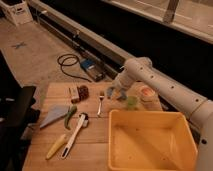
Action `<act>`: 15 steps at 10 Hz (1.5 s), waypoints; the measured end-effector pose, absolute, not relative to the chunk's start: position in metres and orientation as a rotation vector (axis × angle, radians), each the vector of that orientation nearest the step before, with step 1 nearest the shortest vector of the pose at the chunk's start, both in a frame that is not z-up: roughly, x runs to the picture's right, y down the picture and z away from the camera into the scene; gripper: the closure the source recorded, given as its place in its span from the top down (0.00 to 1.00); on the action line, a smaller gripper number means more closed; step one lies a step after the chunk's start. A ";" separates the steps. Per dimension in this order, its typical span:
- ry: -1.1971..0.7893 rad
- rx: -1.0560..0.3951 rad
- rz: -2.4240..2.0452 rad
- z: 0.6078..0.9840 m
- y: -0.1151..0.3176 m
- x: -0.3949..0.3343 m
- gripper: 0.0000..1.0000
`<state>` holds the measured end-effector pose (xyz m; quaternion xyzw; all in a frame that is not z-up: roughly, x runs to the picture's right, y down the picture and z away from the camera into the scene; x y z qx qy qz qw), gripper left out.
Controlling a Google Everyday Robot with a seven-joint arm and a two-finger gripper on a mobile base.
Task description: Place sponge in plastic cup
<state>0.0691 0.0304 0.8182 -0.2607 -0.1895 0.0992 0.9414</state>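
Sponge [110,92]: small blue-grey block, clamped in the closed gripper [115,94], beyond the far left corner of the yellow bin [150,114].
Plastic cup [131,102]: short, pale green, translucent, upright, standing just behind the yellow bin's far rim, closer to it than the sponge.

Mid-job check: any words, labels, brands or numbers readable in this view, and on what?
None can be read.
White box, top left: dark marks, too blurred to read.
Blue cross mark on the floor: no letters.
The gripper, shut on the sponge near the plastic cup: no labels visible.
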 end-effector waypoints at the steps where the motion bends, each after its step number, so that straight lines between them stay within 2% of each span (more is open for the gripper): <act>1: -0.359 -0.527 0.231 0.817 0.031 0.084 0.00; 10: -0.313 -0.532 0.274 0.808 0.029 0.103 0.00; 15: -0.286 -0.508 0.295 0.825 0.031 0.118 0.00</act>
